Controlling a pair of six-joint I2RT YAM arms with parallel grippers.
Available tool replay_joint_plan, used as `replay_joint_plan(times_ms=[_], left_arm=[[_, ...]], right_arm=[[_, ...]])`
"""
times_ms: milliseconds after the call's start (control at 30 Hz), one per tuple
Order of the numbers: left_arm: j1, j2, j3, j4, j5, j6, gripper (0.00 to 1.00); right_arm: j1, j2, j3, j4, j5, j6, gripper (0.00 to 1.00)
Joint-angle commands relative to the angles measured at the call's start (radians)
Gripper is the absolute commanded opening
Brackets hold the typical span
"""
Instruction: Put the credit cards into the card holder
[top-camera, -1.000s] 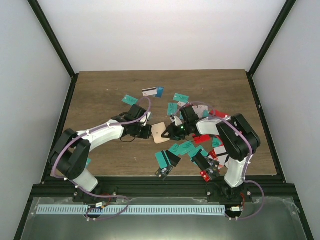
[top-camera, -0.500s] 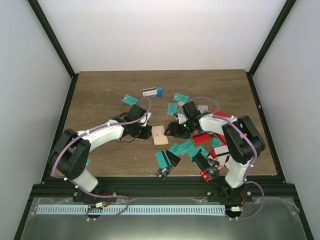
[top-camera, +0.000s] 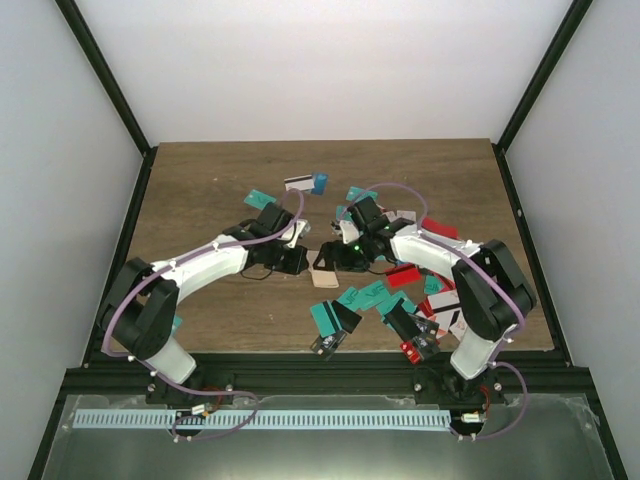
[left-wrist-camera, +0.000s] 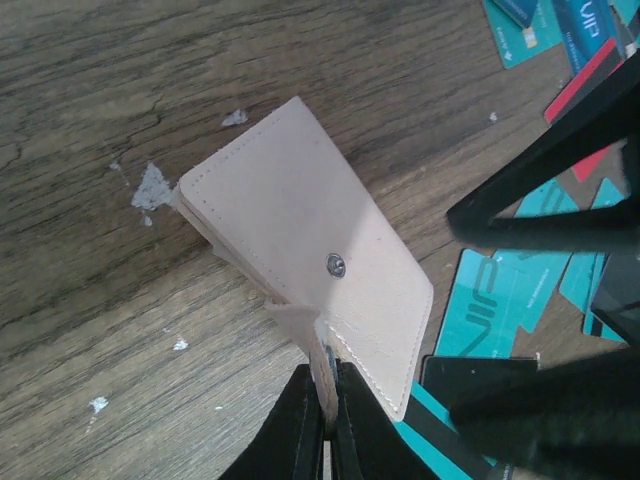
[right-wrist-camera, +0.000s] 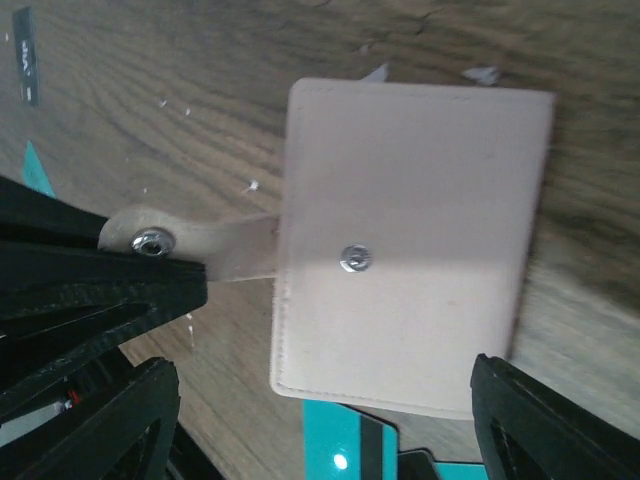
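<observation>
While the left gripper (left-wrist-camera: 325, 405) is pinched tight on the little snap tab (left-wrist-camera: 305, 325) of the card holder (left-wrist-camera: 300, 250), that tan wallet juts out ahead of its fingertips, folded closed, over the wooden table (left-wrist-camera: 90, 90). The right gripper (right-wrist-camera: 320, 420) hangs above with its jaws spread wide and nothing in them, one finger off either side of the holder, clear of it. Loose credit cards (left-wrist-camera: 500, 300), mostly teal, lie just past the holder's edge, on the side away from the left tool.

Top looks down; wrist views (both close) share the card holder (left-wrist-camera: 300, 255).
</observation>
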Motion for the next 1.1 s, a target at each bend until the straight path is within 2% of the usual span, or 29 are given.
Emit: replay_joint_plan(times_ms=[0, 400, 667, 1067], left_arm=[[0.003, -0.020, 0.052, -0.016, 0.033, 0.012, 0.04], [0.003, -0.018, 0.089, -0.048, 0.050, 0.037, 0.04], [0.003, -0.015, 0.102, -0.053, 0.058, 0.044, 0.04], [0.003, -0.021, 0.115, -0.098, 0.017, 0.089, 0.04]], right_arm=[[0.033, 0.018, 0.052, 0.006, 0.000, 0.028, 0.81], [0.055, 0.075, 0.114, -0.071, 0.098, -0.015, 0.74], [0.056, 0.092, 0.116, -0.081, 0.105, -0.025, 0.70], [0.055, 0.062, 0.134, -0.132, 0.250, -0.044, 0.61]])
